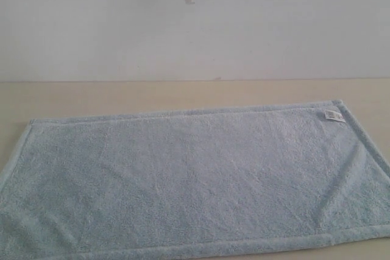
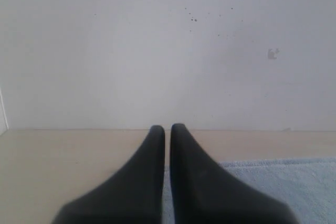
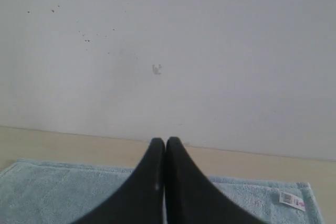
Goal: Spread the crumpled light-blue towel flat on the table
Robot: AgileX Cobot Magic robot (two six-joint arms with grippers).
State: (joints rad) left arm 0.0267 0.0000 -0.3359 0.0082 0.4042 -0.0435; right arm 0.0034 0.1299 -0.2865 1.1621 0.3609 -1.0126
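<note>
Towel of pale light-blue fluffy terry [image 1: 195, 181] is lying spread flat on the plain beige matte surface [image 1: 122, 95], its hemmed edges showing and its small white tag [image 1: 333, 115] sitting at the far right corner, near the white-grey wall [image 1: 183, 28]. My left claw [image 2: 167, 128] is hanging with its black fingers drawn together, gripping nothing; the towel is lying beneath it. My right claw [image 3: 166, 141] is likewise pressed together and empty, hanging above the towel, the tag lying off to one side of it.
</note>
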